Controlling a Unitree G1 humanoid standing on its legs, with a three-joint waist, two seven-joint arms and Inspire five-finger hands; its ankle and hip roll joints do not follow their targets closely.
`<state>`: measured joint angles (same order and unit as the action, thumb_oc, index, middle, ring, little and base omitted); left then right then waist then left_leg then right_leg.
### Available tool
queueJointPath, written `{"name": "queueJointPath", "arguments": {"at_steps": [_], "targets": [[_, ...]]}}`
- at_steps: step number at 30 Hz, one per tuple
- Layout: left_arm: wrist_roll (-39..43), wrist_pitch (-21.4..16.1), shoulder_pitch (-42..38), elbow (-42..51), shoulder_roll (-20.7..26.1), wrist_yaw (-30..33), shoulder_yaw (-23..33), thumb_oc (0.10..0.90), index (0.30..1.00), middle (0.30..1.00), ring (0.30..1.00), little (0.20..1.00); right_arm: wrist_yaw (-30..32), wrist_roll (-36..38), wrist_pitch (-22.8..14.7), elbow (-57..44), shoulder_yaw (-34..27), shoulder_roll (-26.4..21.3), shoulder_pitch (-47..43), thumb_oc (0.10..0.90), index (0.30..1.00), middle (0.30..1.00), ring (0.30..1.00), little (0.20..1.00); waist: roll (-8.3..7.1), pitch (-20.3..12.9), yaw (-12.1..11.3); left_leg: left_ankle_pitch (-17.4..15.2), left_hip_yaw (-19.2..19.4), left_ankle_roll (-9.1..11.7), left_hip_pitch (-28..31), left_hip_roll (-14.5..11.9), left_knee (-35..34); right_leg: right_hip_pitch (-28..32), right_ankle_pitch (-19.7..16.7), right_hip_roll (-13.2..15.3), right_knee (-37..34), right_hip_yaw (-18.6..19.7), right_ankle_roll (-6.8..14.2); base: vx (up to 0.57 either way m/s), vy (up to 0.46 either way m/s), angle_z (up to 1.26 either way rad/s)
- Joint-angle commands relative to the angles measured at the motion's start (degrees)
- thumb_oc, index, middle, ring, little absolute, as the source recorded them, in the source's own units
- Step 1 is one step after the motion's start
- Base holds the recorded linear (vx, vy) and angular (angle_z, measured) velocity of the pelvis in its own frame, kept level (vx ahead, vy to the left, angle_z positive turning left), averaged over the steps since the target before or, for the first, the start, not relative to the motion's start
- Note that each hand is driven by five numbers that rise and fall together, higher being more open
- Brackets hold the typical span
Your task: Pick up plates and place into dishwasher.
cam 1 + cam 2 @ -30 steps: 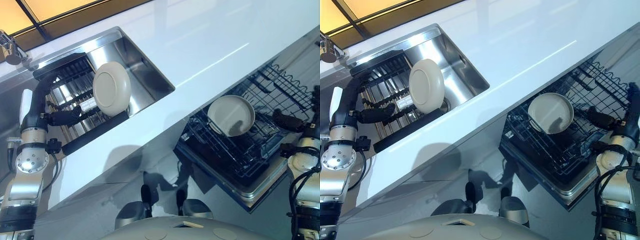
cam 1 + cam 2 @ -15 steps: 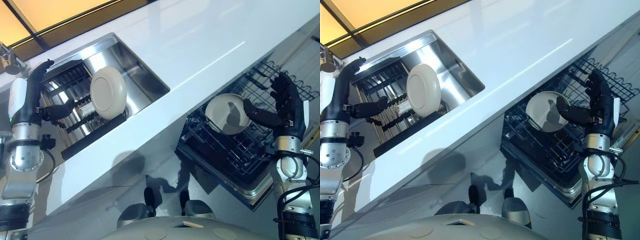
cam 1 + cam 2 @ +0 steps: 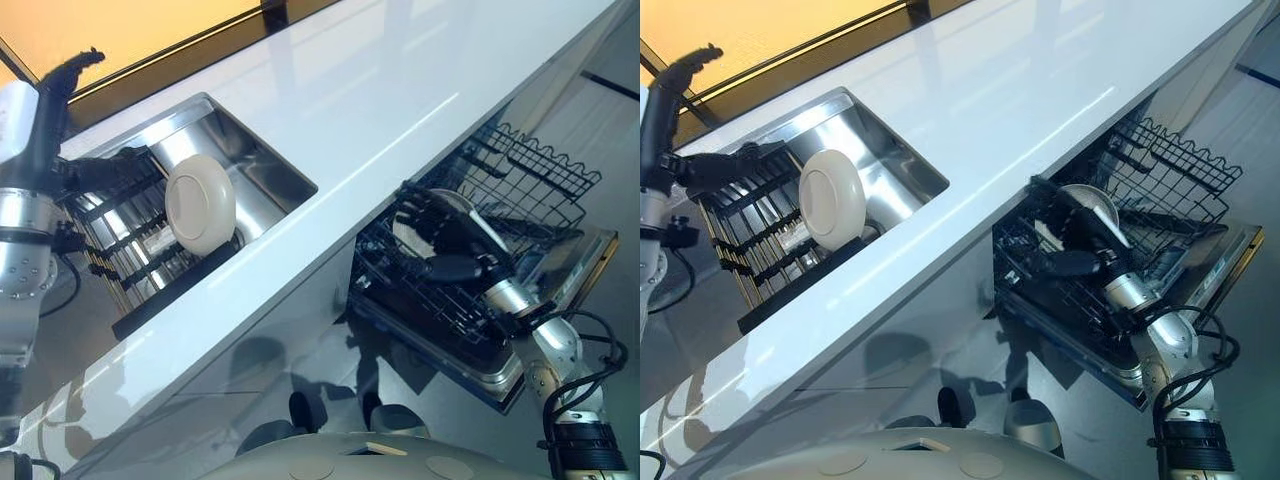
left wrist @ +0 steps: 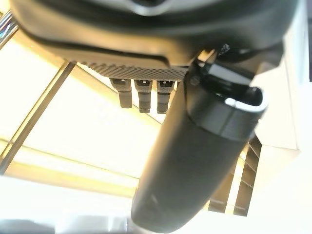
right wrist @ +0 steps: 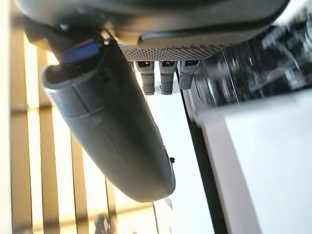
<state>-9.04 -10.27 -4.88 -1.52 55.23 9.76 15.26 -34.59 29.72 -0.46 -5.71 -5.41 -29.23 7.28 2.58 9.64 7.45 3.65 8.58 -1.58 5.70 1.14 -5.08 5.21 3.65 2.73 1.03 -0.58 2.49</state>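
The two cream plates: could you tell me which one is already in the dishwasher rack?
The plate behind the right hand stands in the black dishwasher rack. The other plate still stands in the sink.

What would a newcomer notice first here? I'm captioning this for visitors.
First, the cream plate standing on edge in the rack inside the steel sink. Next, the right robot hand reaching over a second plate in the pulled-out dishwasher basket below the white counter. The left robot hand is raised beside the sink.
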Motion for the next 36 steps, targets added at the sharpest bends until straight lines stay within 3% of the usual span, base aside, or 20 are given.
{"name": "queueJointPath", "arguments": {"at_steps": [1, 8, 15, 20, 27, 36], "targets": [[0.91, -2.44, -8.64, -4.08, 7.23, 2.99, -0.9, 0.8, 0.9, 0.9, 0.9, 0.9, -5.12, 2.83, -1.66, -4.01, -1.08, -4.58, -3.43, 0.8, 0.9, 0.9, 0.9, 0.9, 0.31, -5.1, 0.98, -7.91, 0.36, -0.9, 1.08, 3.71, 1.16, -6.01, -0.05, -2.03, 4.74, -0.46, 5.16, 0.0, 0.0, 0.0], [-3.1, -2.69, -14.28, -7.42, 10.66, -0.64, -6.83, 0.8, 0.9, 0.9, 0.9, 0.9, -7.69, 3.35, 0.18, -3.29, 0.46, -5.94, -4.07, 0.8, 0.9, 0.9, 0.9, 0.9, 0.52, -4.79, 1.69, -7.92, 0.47, -1.01, 1.21, 3.66, 1.12, -6.27, -0.41, -2.16, 4.91, 0.02, 5.3, -0.01, -0.01, -0.04], [-6.09, -3.64, -21.31, -7.0, 15.57, -9.97, -14.56, 0.8, 0.9, 0.9, 0.9, 0.9, -10.68, 1.7, 4.25, -2.5, 2.35, -7.48, -4.09, 0.8, 0.9, 0.9, 0.9, 0.9, 1.06, -4.41, 2.21, -7.82, 0.35, -1.06, 0.96, 3.76, 1.26, -6.59, -0.81, -2.39, 4.92, 0.76, 5.56, 0.0, -0.005, -0.06], [-6.2, -4.83, -29.46, -6.14, 18.57, -15.09, -22.84, 0.8, 0.9, 0.9, 0.9, 0.9, -11.07, -0.62, 5.97, -0.64, 5.44, -8.73, -4.31, 0.8, 0.9, 0.9, 0.9, 0.9, 1.43, -4.14, 2.5, -7.53, 0.25, -1.11, 1.08, 3.81, 1.0, -6.45, -1.19, -2.49, 4.66, 0.85, 5.6, 0.0, 0.0, 0.0], [-16.68, -6.96, -38.56, -3.58, 19.05, -23.04, -35.35, 0.8, 0.9, 0.9, 0.9, 0.9, -10.87, -1.75, 7.16, -0.33, 9.95, -10.17, -5.84, 0.8, 0.9, 0.9, 0.9, 0.9, 1.52, -3.32, 2.52, -7.39, -0.34, -1.26, 1.08, 4.06, 1.08, -6.15, -0.97, -2.66, 4.48, 0.81, 5.36, 0.02, -0.014, -0.01], [-24.94, -3.66, -41.49, -1.71, 19.73, -43.21, -42.68, 0.8, 0.9, 0.9, 0.9, 0.9, -6.99, -0.51, 8.97, -1.13, 12.61, -10.17, -7.03, 0.8, 0.9, 0.9, 0.9, 0.9, 2.17, -2.42, 2.41, -7.4, -1.08, -1.41, 1.03, 4.58, 1.52, -5.48, -0.73, -2.93, 3.89, 0.58, 5.05, 0.03, -0.018, -0.01]]}}
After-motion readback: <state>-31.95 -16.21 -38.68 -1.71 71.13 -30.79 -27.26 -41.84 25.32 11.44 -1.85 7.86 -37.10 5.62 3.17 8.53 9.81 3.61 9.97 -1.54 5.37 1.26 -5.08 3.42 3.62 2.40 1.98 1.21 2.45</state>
